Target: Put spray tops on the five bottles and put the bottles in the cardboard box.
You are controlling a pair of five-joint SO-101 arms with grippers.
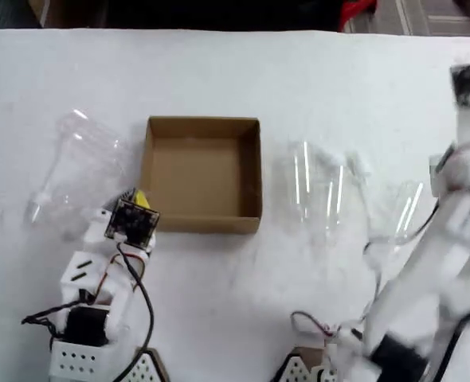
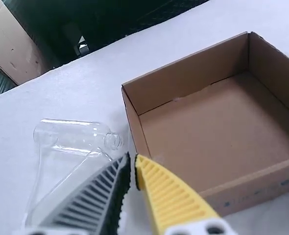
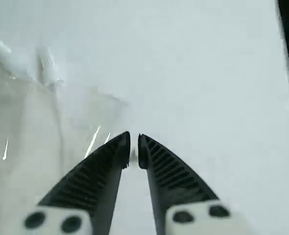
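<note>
1. Two arms at a white tabletop [image 1: 219, 72]: left arm [image 1: 92, 294] at the near left, right arm [image 1: 450, 231] rising along the near right edge.
2. Cardboard box [image 1: 203, 123] standing open-topped at the middle of the tabletop, between two groups of bottles and apart from both.
3. Left group [image 1: 80, 167]: clear plastic lying on its side beside the box's left wall, probably two bottles, though hard to separate from above.
4. In the left wrist view, one lying bottle [image 2: 76, 137] on the tabletop, its open neck turned toward the box's outer wall and just beside it.
5. Second clear body [image 2: 61, 188] stretched out beneath the grey finger [image 2: 100, 196], running away from the box.
6. Left end effector [image 2: 132, 164]: grey finger and yellow finger [image 2: 166, 196] pressed almost together, with a thin slit at the tips and nothing pinched between them.
7. Same end effector placed near the box's near-left corner, with its tips over the neck end of the lying bottle.
8. Right group [image 1: 319, 191]: clear bottles on the tabletop to the right of the box, with one more clear bottle [image 1: 398, 215] nearer the right arm.
9. Right end effector [image 3: 133, 144]: two black fingers drawn together to a narrow slit, gripping nothing, held over white tabletop.
10. Beside that end effector, clear plastic with small white pieces [image 3: 49, 66] at its far end, possibly spray tops, but too blurred to be sure.
</note>
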